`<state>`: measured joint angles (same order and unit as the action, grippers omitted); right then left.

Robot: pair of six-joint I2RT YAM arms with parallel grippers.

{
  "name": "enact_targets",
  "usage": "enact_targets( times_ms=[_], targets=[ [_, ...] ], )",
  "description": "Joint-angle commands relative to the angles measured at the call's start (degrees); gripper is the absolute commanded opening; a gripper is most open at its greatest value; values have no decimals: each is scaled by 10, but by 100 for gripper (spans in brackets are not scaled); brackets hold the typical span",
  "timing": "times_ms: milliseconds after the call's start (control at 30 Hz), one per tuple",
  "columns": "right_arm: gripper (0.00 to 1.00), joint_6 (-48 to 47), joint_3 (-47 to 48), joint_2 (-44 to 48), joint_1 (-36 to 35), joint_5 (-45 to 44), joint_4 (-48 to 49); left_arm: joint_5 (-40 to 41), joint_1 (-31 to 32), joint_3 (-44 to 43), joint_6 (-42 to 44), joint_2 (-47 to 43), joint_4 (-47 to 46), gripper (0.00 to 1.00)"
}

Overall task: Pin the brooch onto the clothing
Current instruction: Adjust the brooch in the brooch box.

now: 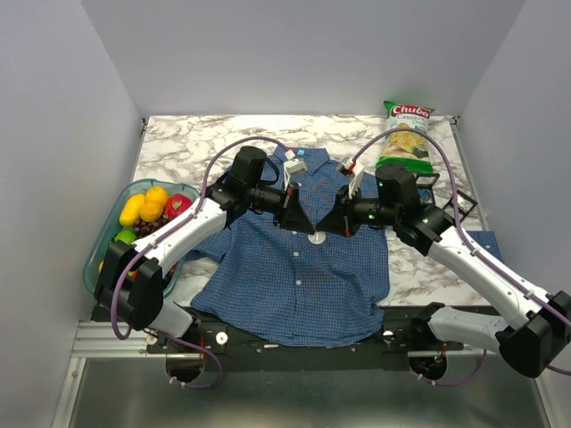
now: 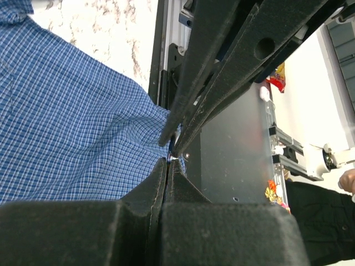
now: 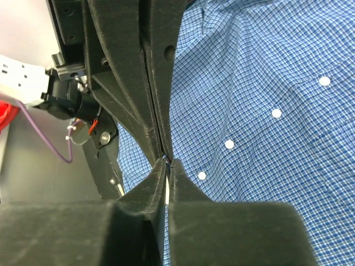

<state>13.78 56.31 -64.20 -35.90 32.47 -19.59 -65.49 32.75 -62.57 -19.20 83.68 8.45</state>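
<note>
**Inspector:** Step in hand?

**Assessor:** Judged to be readying the brooch, in the air above the shirt's chest. Taking it from the left: noted a clear teal tub of yellow, red and green fruit [image 1: 92, 263] at the edge of the white-and-grey marbled surface [image 1: 187, 143], not involved. Found the left gripper [image 2: 168, 166] shut tight, tip to tip with the other arm's. Saw checked cloth below that meeting point; cannot tell whether any is pinched. Found the blue finely checked button-up shirt [image 1: 294, 285] spread mid-surface, collar away from the arm bases. Noted a small round silvery disc [image 1: 317, 238], taken for the brooch, above the chest just under the meeting tips; held, not lying. Found the right gripper [image 3: 167, 166] all but shut on a thin pale sliver [image 3: 166, 191], not identifiable. Noted a green-and-white crisp bag [image 1: 406, 138] far right, well apart.

**Inspector:** Next move?

**Assessor:** Probably calls for opening the left gripper and drawing it away while the right keeps the brooch in the air, slowly. Recommend confirming the catch before any release.
</note>
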Motion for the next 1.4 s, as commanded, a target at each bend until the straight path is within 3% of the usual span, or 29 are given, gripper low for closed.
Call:
enact_targets(
  times_ms=[0, 167, 233, 300, 333, 367, 400, 467, 567, 800, 933, 1233, 1367],
  targets=[
    [1, -14, 1, -22, -8, 51, -23, -22, 4, -15, 9, -20, -38, 0],
    [1, -10, -3, -16, -7, 24, -21, -13, 5, -17, 8, -14, -38, 3],
    [1, -5, -4, -15, -7, 12, -21, -10, 3, -17, 5, -13, -40, 23],
    [1, 0, -7, -13, -8, -9, -20, -7, 3, -16, 3, -12, -45, 36],
    [1, 0, -8, -13, -8, -14, -19, -5, 1, -15, 0, -12, -48, 47],
    [0, 1, -10, -10, -7, -22, -19, 2, 0, -13, -3, -12, -52, 66],
    [1, 5, -11, -6, -7, -27, -15, 7, -2, -12, -5, -13, -53, 74],
    [0, 11, -14, 0, -8, -42, -10, 16, -7, -7, -12, -19, -64, 87],
    [1, 27, -22, 19, -8, -57, 10, 34, -19, 5, -28, -32, -94, 93],
    [1, 62, -39, 38, -8, -60, 86, 77, -41, 27, -71, -55, -142, 96],
    [1, 92, -62, 47, -8, -69, 155, 106, -57, 58, -139, -72, -213, 96],
    [1, 121, -54, 59, -8, -123, 247, 75, -85, 126, -313, -75, -460, 92],
    [0, 126, -49, 57, -7, -123, 259, 56, -86, 144, -408, -50, -606, 80]
  ],
)
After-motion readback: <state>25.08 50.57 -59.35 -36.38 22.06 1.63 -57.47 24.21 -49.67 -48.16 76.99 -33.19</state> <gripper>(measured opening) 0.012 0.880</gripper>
